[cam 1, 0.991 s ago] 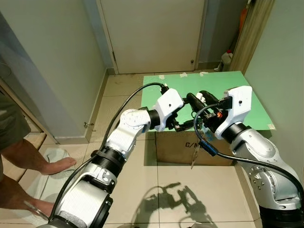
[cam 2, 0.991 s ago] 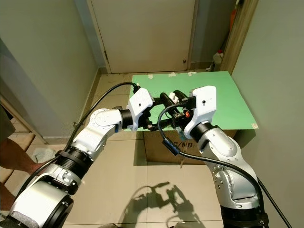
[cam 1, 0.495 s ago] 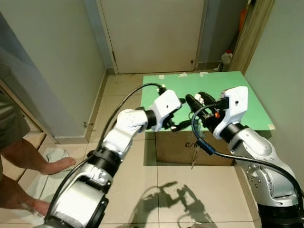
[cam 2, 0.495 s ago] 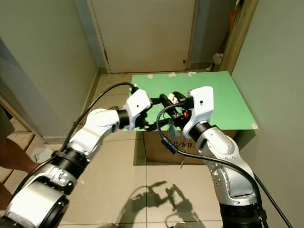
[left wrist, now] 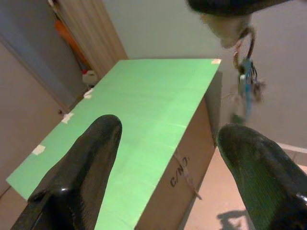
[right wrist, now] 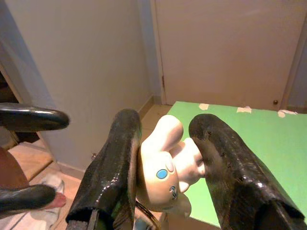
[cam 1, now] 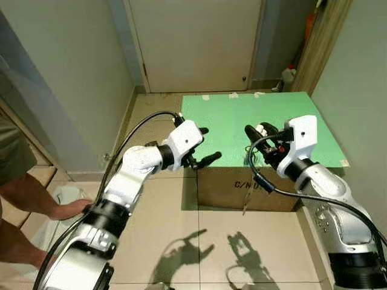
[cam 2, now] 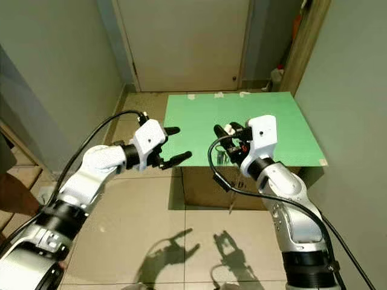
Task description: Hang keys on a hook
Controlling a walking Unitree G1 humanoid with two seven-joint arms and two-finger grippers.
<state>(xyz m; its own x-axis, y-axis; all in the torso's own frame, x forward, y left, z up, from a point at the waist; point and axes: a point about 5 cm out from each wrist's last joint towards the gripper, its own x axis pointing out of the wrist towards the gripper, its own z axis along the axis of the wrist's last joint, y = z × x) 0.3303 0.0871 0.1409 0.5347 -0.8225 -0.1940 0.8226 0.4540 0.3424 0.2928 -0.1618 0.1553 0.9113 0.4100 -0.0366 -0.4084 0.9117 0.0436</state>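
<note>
Right wrist view: the right end effector (right wrist: 165,167) pinches the keys (left wrist: 245,84) by their white figurine, while the left end effector (cam 1: 204,145), spread wide, sits well apart alongside, leaving them free for hanging.

A cardboard box (cam 1: 266,188) stands on the tiled floor (cam 1: 169,241), topped by a green board (cam 1: 260,118) with bits of tape at its far edge. Behind it is a closed pale door (cam 1: 196,42). A white bottle (cam 1: 288,77) sits in the far corner beside a wooden panel (cam 1: 323,42). At the left edge, a person's bare foot (cam 1: 66,209) rests on a light mat (cam 1: 60,202).
</note>
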